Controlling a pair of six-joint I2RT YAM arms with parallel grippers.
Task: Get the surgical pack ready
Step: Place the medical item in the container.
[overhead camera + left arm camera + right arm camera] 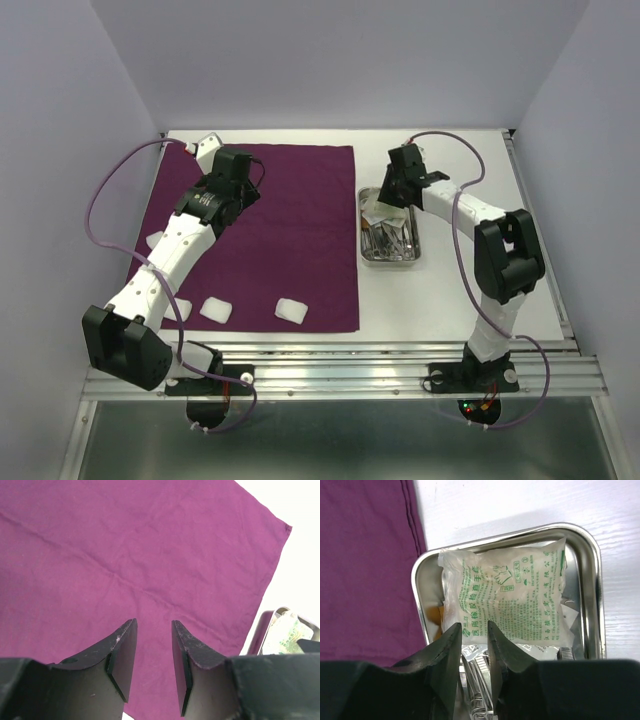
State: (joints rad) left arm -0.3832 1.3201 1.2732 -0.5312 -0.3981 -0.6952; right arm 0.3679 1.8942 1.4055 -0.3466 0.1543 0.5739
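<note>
The deep-purple drape (300,230) (125,555) lies spread flat on the left half of the table. My left gripper (243,180) (152,625) hovers over its far left part, open, with only cloth showing between the fingers. The steel tray (362,250) (592,580) stands just right of the drape. It holds a white packet with green print (515,595) and steel instruments (392,240) (479,672). My right gripper (393,197) (472,627) hangs above the tray's far end, its jaws a little apart with nothing between them. White gauze pads (292,310) (215,309) rest on the drape's near edge.
Another gauze pad (153,240) sits by the drape's left edge, beside my left arm. The drape's edge (365,570) runs close along the tray's left rim. A raised metal rail (400,350) borders the table's near edge, and white walls enclose the other sides.
</note>
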